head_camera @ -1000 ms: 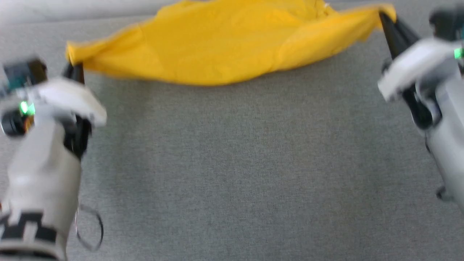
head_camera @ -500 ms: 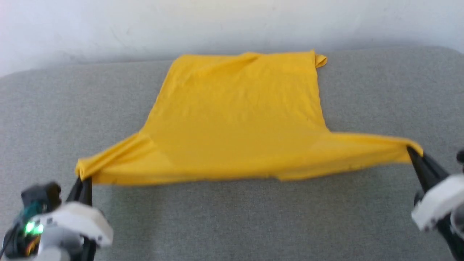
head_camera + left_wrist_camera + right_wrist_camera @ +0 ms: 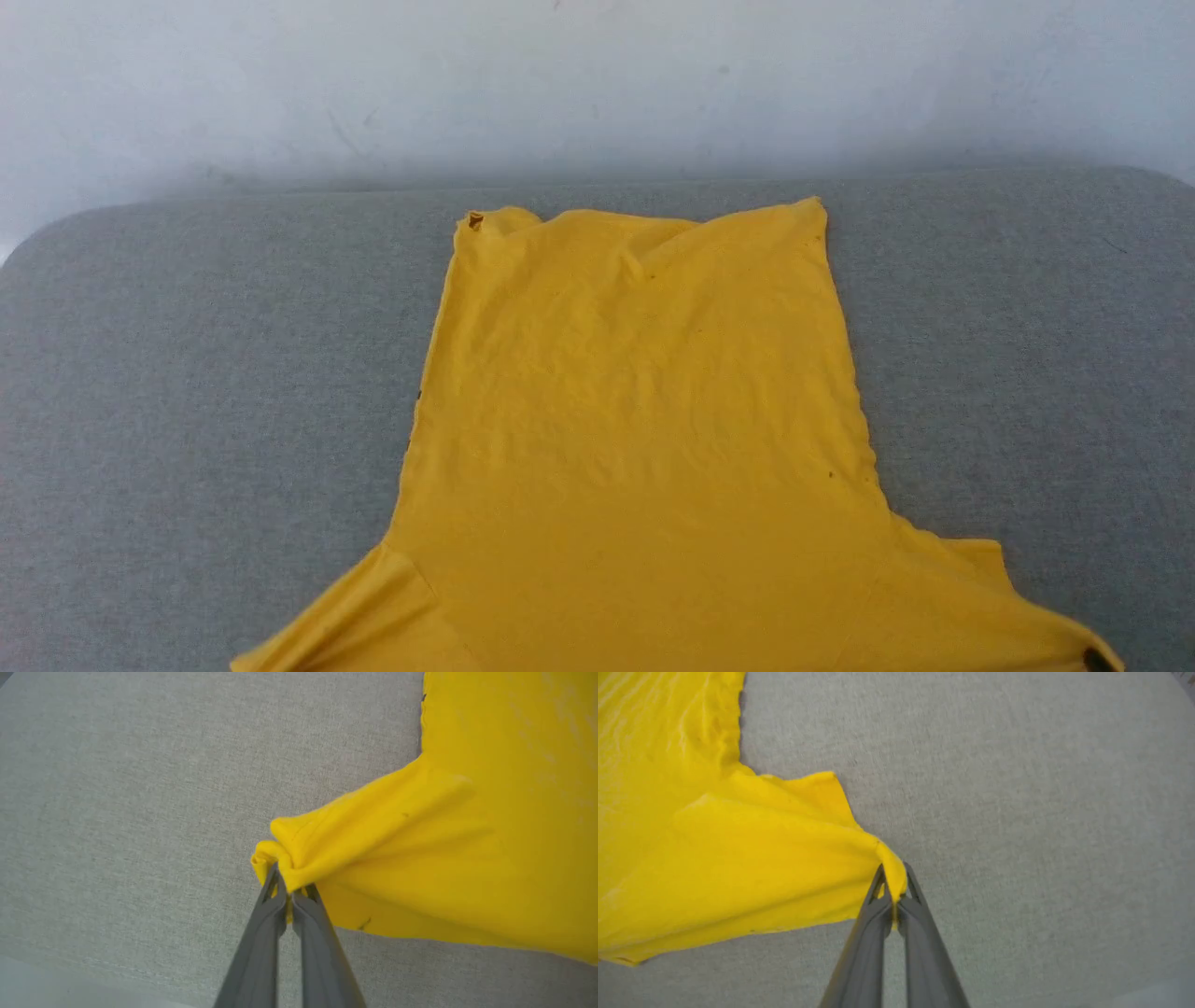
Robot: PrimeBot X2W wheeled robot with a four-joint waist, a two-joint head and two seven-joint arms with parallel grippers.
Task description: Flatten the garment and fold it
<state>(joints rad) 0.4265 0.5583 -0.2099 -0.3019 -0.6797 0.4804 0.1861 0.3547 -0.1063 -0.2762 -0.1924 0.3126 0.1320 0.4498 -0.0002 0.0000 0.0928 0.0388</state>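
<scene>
Bare lab-like test space: grey fabric-covered table [image 3: 140, 373] against a plain white wall [image 3: 597, 75].

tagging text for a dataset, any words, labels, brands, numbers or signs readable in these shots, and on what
None: no readable text in any of the views.
The garment is plain yellow with a few tiny dark specks, no print and no visible tag.
The grey surface and the pale wall carry no writing.
The left gripper and right gripper, each pinching a corner of the garment, have plain dark fingers with no marking.
</scene>
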